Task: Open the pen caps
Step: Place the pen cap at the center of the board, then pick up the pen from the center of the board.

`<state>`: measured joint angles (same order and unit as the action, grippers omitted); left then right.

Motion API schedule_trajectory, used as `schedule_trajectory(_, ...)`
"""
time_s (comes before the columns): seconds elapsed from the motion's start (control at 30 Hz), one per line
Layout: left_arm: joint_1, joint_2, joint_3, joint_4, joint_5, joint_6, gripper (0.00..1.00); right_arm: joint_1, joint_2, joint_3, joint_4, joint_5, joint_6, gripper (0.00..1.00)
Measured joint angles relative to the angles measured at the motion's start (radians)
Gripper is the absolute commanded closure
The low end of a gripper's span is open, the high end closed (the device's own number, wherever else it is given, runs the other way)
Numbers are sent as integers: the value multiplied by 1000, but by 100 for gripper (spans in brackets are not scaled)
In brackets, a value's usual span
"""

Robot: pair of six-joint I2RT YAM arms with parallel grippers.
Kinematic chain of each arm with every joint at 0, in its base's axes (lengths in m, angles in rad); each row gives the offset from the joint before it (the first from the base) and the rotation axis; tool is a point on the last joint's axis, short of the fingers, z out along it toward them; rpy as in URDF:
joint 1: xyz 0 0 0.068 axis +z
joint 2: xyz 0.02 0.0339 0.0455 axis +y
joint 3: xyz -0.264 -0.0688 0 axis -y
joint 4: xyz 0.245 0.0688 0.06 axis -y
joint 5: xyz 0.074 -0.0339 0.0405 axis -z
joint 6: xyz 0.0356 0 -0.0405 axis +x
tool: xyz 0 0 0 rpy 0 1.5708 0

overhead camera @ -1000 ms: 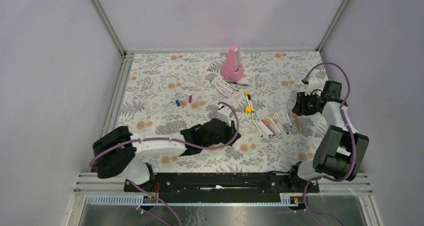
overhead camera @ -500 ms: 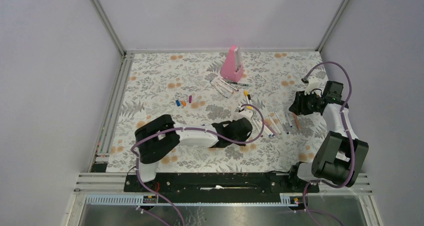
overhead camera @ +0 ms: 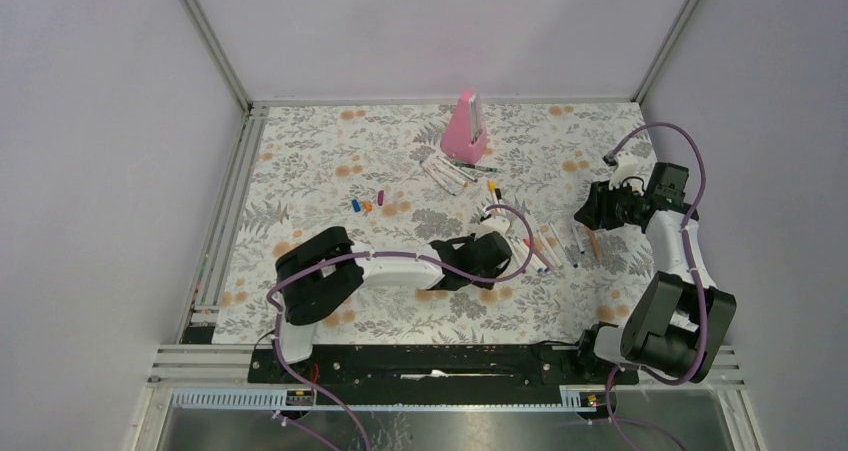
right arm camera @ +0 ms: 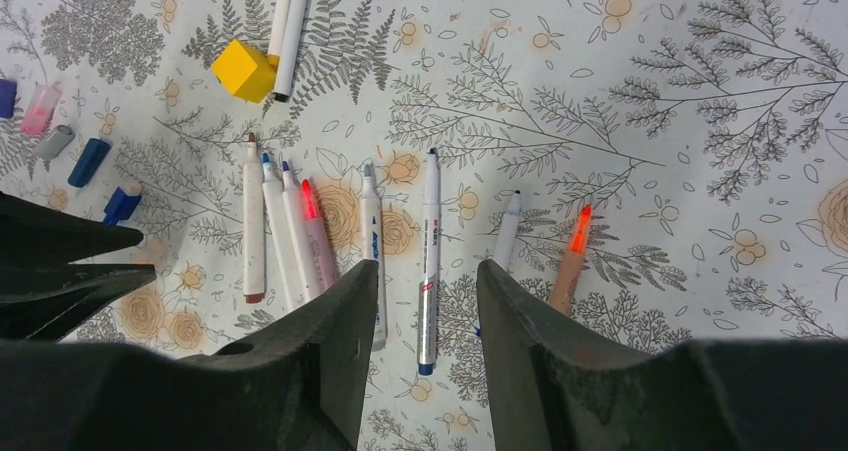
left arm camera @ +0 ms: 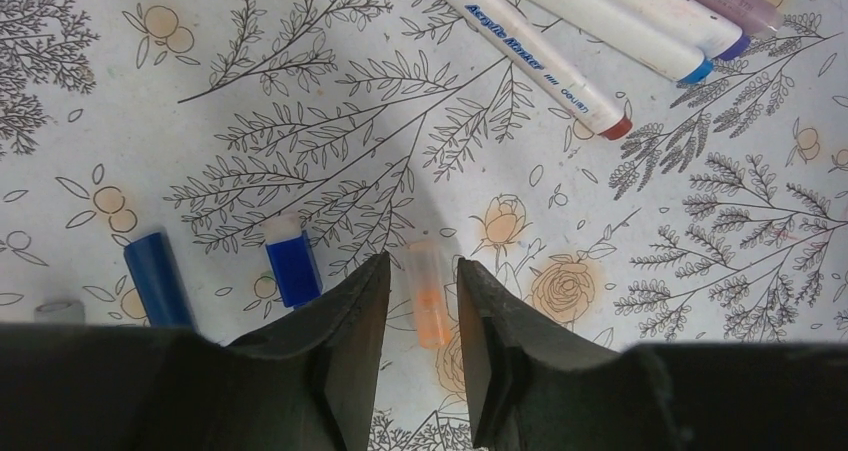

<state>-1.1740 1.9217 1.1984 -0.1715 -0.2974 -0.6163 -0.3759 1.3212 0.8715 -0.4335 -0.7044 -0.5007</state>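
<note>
In the left wrist view a translucent orange pen cap [left arm camera: 428,293] lies on the flowered cloth between my left gripper's [left arm camera: 423,261] open fingers, a small gap on each side. Two blue caps [left arm camera: 293,267] and a grey one [left arm camera: 60,311] lie just to its left. From above, the left gripper [overhead camera: 500,256] sits at the left end of a row of uncapped white markers [overhead camera: 548,247]. My right gripper [right arm camera: 428,268] hovers open over that row, holding nothing, above a marker with a blue end [right arm camera: 430,261]. Three more caps [overhead camera: 367,205] lie further left.
A tall pink wedge [overhead camera: 466,129] stands at the back, a pile of markers [overhead camera: 450,172] in front of it. A yellow cube [right arm camera: 245,69] lies beside a black-tipped pen. An orange marker [right arm camera: 572,261] ends the row on the right. Metal rails [overhead camera: 228,211] edge the cloth.
My left arm has come down by the marker row and its jaws have parted, leaving the orange cap on the cloth. My right gripper has drifted slightly left.
</note>
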Motion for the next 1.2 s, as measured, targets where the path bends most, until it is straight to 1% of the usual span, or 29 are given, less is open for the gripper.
schedule_trajectory(0.1, 0, -18, -5, -5, -7, 7, 63, 0, -7, -6, -3, -27, -5, 51)
schedule_trajectory(0.2, -1, -98, -61, 27, -14, 18, 61, 0, -22, -18, -3, -69, -18, 50)
schedule_trajectory(0.4, -2, -439, -280, 152, -72, 45, 47, 0, -96, -72, 2, -162, -37, 42)
schedule_trajectory(0.47, -2, -560, -360, 217, -112, 58, 36, 1, -123, -92, 12, -200, -40, 41)
schedule_trajectory(0.53, -2, -663, -443, 270, -159, 72, 20, 10, -142, -105, 27, -225, -43, 40)
schedule_trajectory(0.57, -2, -716, -494, 301, -186, 80, 9, 21, -147, -106, 32, -230, -46, 40)
schedule_trajectory(0.6, -1, -768, -544, 320, -214, 90, 2, 42, -149, -106, 37, -229, -51, 40)
schedule_trajectory(0.67, 6, -855, -635, 344, -269, 111, 1, 102, -148, -106, 47, -219, -63, 40)
schedule_trajectory(0.8, 50, -963, -743, 346, -351, 153, 1, 262, -119, -98, 56, -157, -79, 40)
schedule_trajectory(0.93, 113, -1030, -812, 347, -425, 180, 1, 402, -23, -44, 65, -52, -70, 40)
schedule_trajectory(1.0, 127, -1046, -842, 344, -462, 179, 1, 469, 40, 2, 73, 14, -54, 41)
schedule_trajectory(1.13, 130, -1051, -868, 339, -499, 179, 1, 555, 188, 128, 89, 119, 13, 45)
schedule_trajectory(1.2, 130, -1051, -871, 346, -507, 179, 1, 570, 247, 178, 95, 154, 41, 52)
